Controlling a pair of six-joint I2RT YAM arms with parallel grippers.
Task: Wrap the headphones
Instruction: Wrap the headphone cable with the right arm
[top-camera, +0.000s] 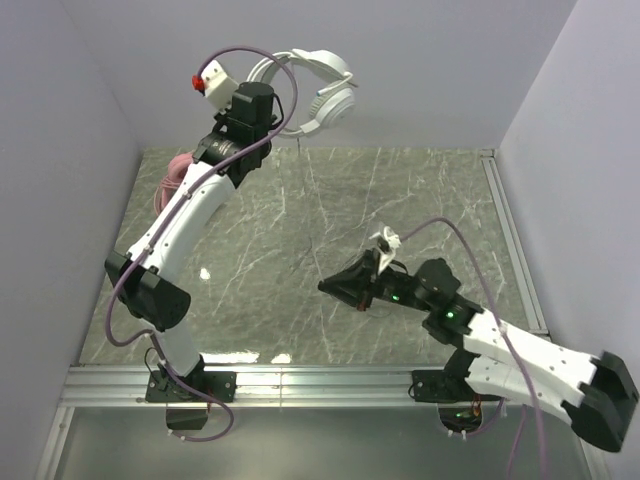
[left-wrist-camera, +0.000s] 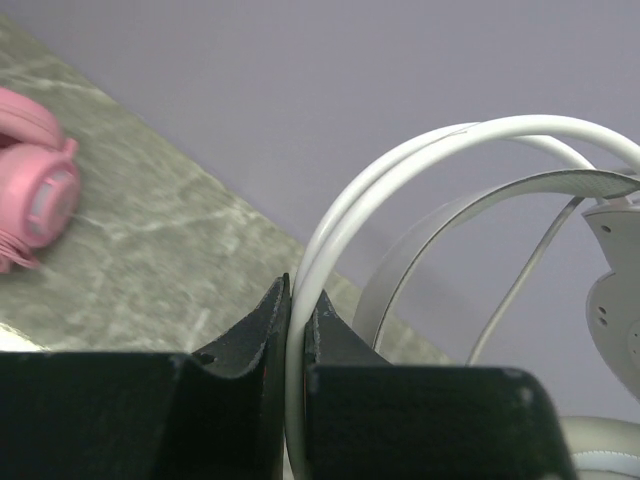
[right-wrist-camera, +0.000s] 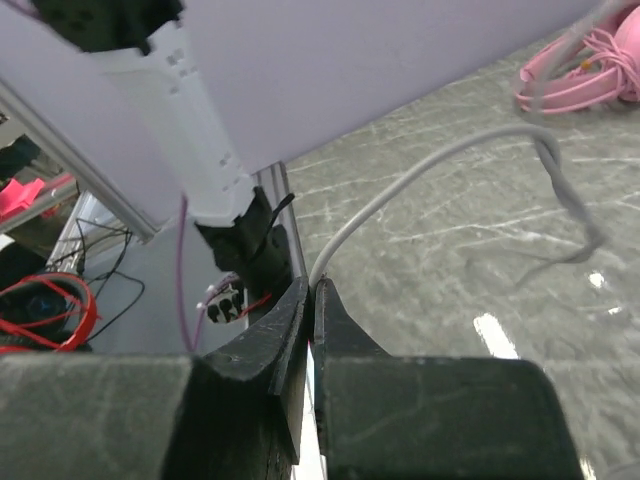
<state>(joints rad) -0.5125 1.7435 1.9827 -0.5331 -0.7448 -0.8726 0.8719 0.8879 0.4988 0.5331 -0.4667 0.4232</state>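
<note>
I'm holding the white headset (top-camera: 325, 85) up in the air near the back wall, well above the counter (top-camera: 300, 220). My left hand (left-wrist-camera: 298, 305) is closed almost all the way, pinching the thin double-wire headband (left-wrist-camera: 400, 165) between its tips, and the earcups are hanging off to one side. My right hand (right-wrist-camera: 311, 295) is also closed almost all the way, clamping the thin grey cable (right-wrist-camera: 420, 175) low over the counter, well apart from the headset. The cable is running up and away from the tips, with a twisted stretch further along. I can't trace it all the way to the white headset in these views, but I'm judging it to be that one's lead. The pink headset (left-wrist-camera: 40, 195) is lying on the counter at the far left, with its pink cable bunched beside it.

Handling: the white headset is looking light, hard plastic with a springy band. The wire is thin and round, so it is likely to pivot or slip in a two-finger pinch; mid-band seems the right hold. The earcups probably swivel, so they're a bad place to grab. The cable is limp, thin and quick to tangle. It is best taken near the free end and wound under slight tension, since a hard pull risks damage where it joins the cup.
</note>
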